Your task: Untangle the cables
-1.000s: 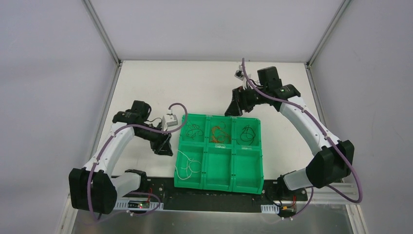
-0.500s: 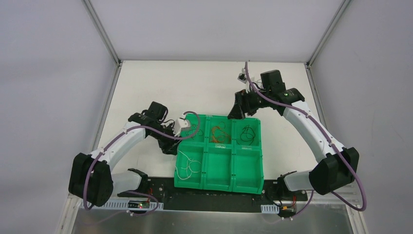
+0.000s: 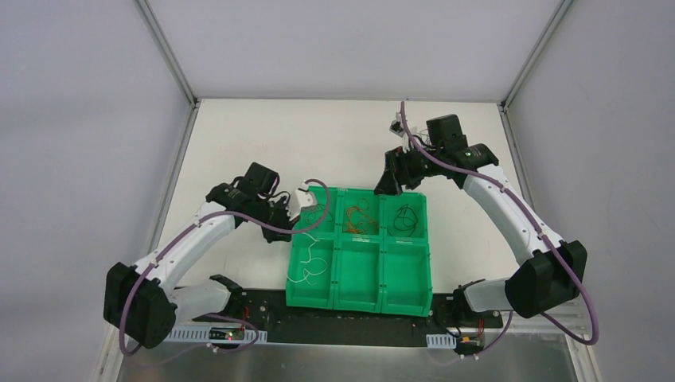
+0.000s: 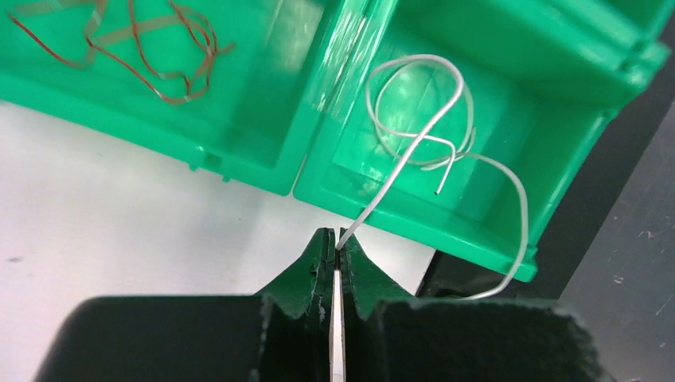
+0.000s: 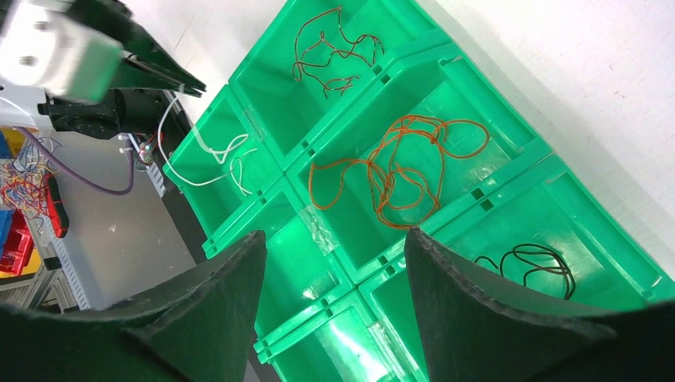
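While clamped shut partway along the white wire, holds the left gripper just outside the left wall of the tray, low over bare table. Leaves the rest of that wire looped in the near-left bin, one strand spilling over the left rim. Reads as a mid-wire grip chosen to let the loops slide free singly instead of bunching. Cannot tell whether lifting out or laying in.

Across the tray, finds the right gripper with jaws spread wide, empty, hovering above the far edge. Reads as parked clear of the working side, ready to pin or take a strand.

Finds sorted strands one per bin along the far row: red wire left, orange wire middle, black wire right. Sees nothing in the near-middle and near-right bins. Judges the task close to done.

Materials: all wires very thin and springy, holding loose curls and kinks, not lying flat. Tray of glossy green moulded plastic, six square bins, thin dividers, strong glare on the walls. Table matt white.
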Robot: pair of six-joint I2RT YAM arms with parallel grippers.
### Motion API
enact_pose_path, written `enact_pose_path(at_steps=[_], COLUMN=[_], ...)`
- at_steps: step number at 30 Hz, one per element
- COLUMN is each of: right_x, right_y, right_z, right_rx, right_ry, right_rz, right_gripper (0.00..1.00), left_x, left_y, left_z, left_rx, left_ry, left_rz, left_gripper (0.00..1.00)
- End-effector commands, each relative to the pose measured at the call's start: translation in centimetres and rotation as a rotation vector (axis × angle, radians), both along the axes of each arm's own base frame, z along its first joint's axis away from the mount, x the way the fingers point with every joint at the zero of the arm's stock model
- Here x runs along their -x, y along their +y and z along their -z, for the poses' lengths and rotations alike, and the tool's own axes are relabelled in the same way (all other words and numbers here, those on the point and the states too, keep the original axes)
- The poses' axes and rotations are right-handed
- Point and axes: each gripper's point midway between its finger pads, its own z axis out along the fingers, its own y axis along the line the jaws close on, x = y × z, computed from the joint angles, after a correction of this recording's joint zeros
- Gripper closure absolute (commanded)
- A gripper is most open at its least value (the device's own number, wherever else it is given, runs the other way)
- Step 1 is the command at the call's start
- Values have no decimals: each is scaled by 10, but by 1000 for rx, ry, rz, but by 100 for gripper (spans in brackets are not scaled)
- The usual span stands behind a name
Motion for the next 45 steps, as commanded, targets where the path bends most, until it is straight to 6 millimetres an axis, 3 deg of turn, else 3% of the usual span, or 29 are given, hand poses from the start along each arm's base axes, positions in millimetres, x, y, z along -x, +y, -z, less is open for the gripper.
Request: enact_pose_path(at_steps=[1, 6, 11, 17, 25, 26, 30, 32, 40, 42, 45], right_x=[5, 3, 4, 8, 11, 12, 14, 16, 19, 9, -27], right_y=[-6, -6, -8, -14, -19, -19, -18, -17, -17, -24, -50], right_z=[-9, -7, -5, 0, 0, 0, 0, 1, 7, 6, 7], right_rx=[5, 8, 19, 35, 43, 40, 33, 27, 25, 24, 58], right_ry=[-36, -29, -25, -22, -17, -17, 0, 14, 57, 69, 29], right_rz=[-5, -4, -4, 4, 10, 10, 9, 1, 11, 62, 189], right_gripper=[33, 33, 33, 33, 33, 33, 33, 33, 33, 33, 33], left_x=[3, 1, 4, 18, 10, 8, 12, 18, 31, 27, -6], left_y=[-19, -47, -50, -70, -44, -43, -48, -53, -61, -64, -67], left_z=[-44, -46, -13, -5, 21, 19, 6, -5, -42, -56, -89], left_rx=[53, 42, -37, 39, -140, -148, -97, -35, 125, 169, 279], left_ry=[-62, -96, -133, -224, -273, -275, -287, -299, -317, -297, -224], left_rz=[36, 78, 145, 289, 372, 362, 364, 372, 322, 252, 4], left_gripper=[100, 100, 100, 100, 100, 94, 53, 40, 26, 22, 14])
